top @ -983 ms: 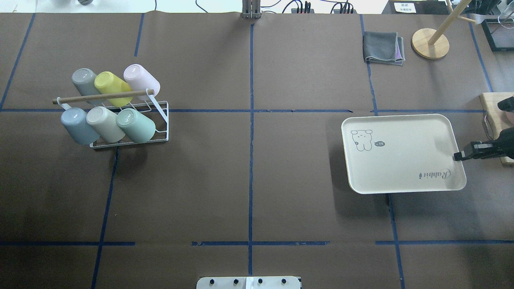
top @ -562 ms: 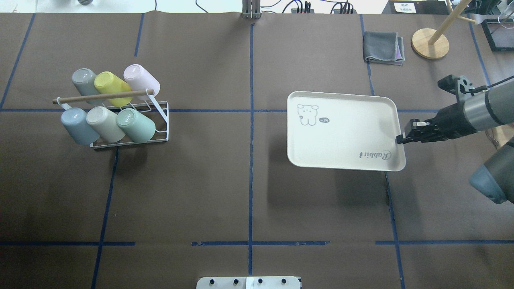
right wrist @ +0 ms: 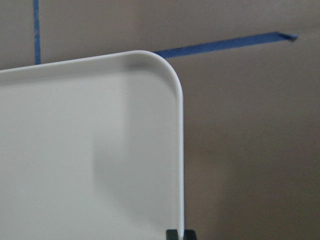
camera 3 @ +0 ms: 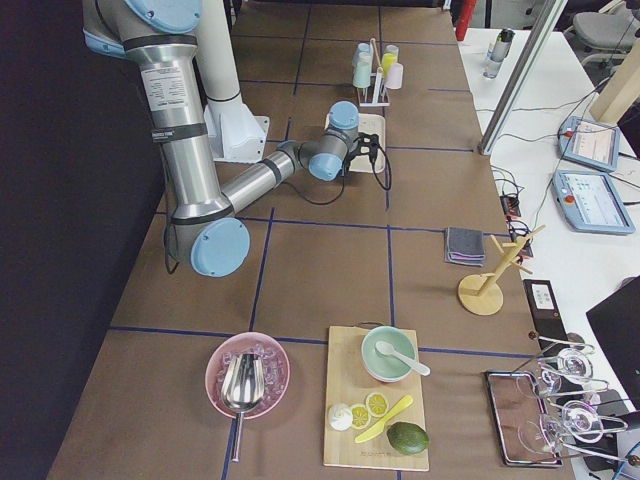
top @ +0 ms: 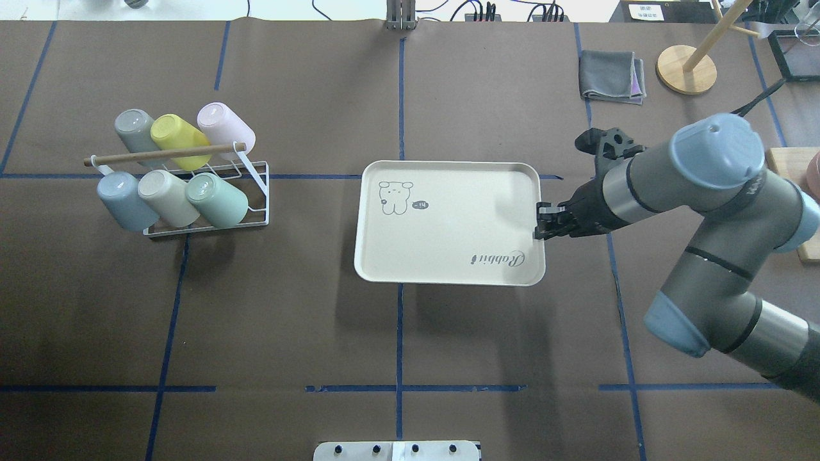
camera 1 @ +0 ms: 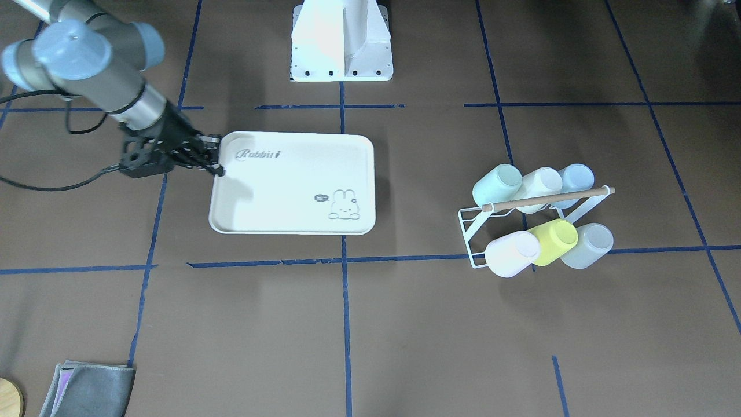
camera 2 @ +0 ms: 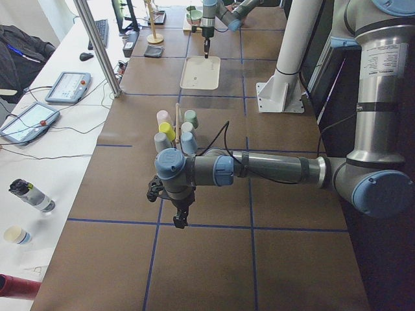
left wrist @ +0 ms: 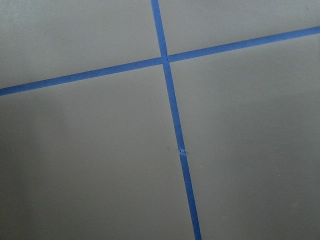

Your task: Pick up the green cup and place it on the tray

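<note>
The green cup (top: 218, 200) lies tilted in the front row of a white wire rack (top: 256, 192) at the table's left; it also shows in the front-facing view (camera 1: 498, 182). The cream "Rabbit" tray (top: 448, 221) is at the table's middle, level, with a shadow under it. My right gripper (top: 538, 222) is shut on the tray's right rim (right wrist: 177, 150); in the front-facing view the gripper (camera 1: 217, 161) is at the tray's left edge. My left gripper (camera 2: 178, 217) hangs over bare table far from the rack; I cannot tell if it is open.
The rack also holds blue (top: 125, 200), cream (top: 168, 197), grey (top: 136, 128), yellow-green (top: 179, 141) and pink (top: 225, 129) cups under a wooden bar. A grey cloth (top: 612, 77) and a wooden stand (top: 685, 69) are at the back right, a cutting board (top: 783, 163) at the right edge.
My right arm has carried the tray leftward from the table's right side to the middle, still gripping its rim. The cups and rack have not moved.
</note>
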Controlling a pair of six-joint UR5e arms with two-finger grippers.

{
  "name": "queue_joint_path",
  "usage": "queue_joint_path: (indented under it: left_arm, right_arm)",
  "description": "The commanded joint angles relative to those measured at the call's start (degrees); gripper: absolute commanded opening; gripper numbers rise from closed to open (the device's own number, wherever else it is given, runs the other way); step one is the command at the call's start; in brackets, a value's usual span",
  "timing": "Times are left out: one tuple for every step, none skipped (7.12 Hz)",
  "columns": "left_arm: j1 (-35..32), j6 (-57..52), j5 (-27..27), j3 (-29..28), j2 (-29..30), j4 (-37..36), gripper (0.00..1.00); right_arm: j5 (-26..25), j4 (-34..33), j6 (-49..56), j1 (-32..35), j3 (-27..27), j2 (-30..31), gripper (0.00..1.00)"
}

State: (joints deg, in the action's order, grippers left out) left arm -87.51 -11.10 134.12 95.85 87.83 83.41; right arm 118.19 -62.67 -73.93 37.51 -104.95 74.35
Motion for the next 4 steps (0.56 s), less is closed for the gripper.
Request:
queue_joint_path:
  left_arm:
    - [0.1, -0.1, 0.0, -0.4, 0.1, 0.0, 1.00]
    - [0.1, -0.1, 0.1, -0.4, 0.1, 0.0, 1.00]
    - [0.1, 0.0, 0.1, -0.4, 0.1, 0.0, 1.00]
    - [0.1, 0.0, 0.1, -0.4, 0.1, 0.0, 1.00]
  right_arm:
    - [-7.9, -2.5, -1.8, -7.5, 2.1, -4.5, 0.00]
    - [-8.1, -2.6, -1.8, -8.6, 2.2, -4.3, 0.00]
    - [-8.5, -2.5, -1.8, -9.0, 3.2, -4.2, 0.00]
    - [-8.5, -2.5, -1.8, -9.2, 3.4, -4.1, 0.00]
